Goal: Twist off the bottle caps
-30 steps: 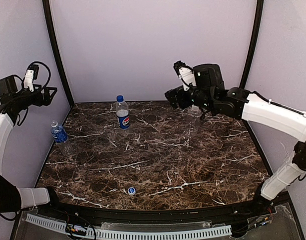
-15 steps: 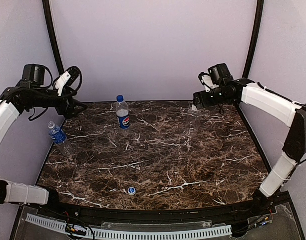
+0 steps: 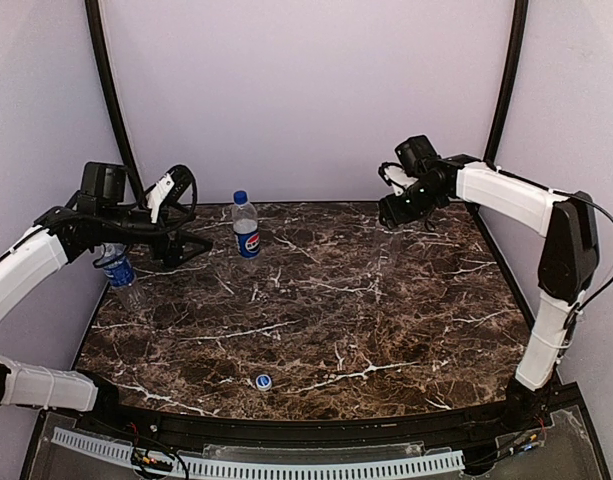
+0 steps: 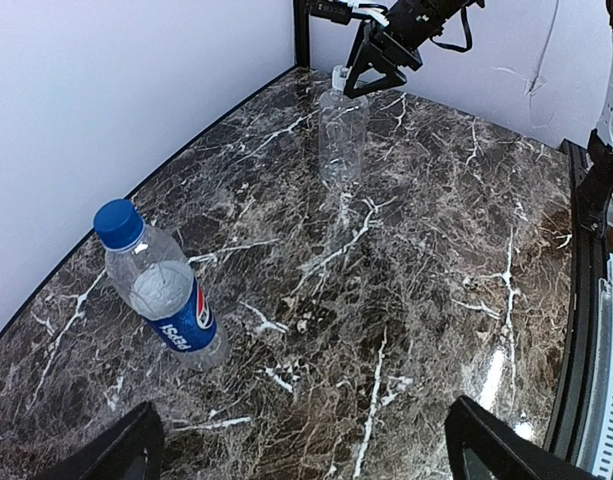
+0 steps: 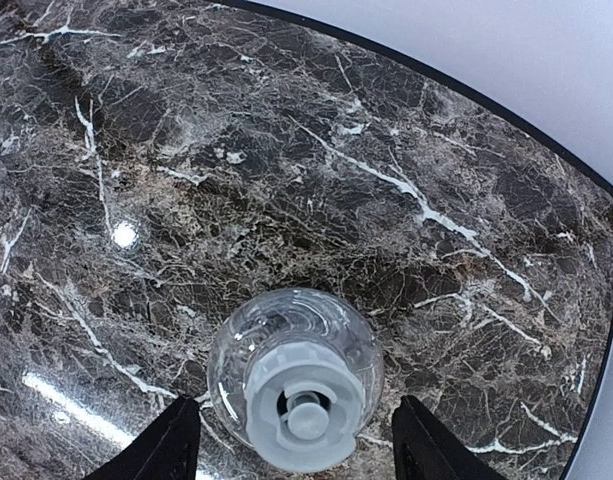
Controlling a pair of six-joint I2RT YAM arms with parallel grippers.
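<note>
The table [image 3: 336, 320] is dark brown marble laced with white veins, with a black rim. The Pepsi bottle [image 3: 245, 228] is clear, topped by a blue cap [image 3: 240, 197], and its blue label carries white lettering and a red and white mark. The banded bottle [image 3: 118, 270] is clear with a blue label. The unlabelled bottle [image 4: 342, 130] is clear all over, under a white cap [image 5: 301, 405]. The loose cap [image 3: 263, 381] is blue with a white top. The walls [image 3: 306, 90] are pale lilac.
</note>
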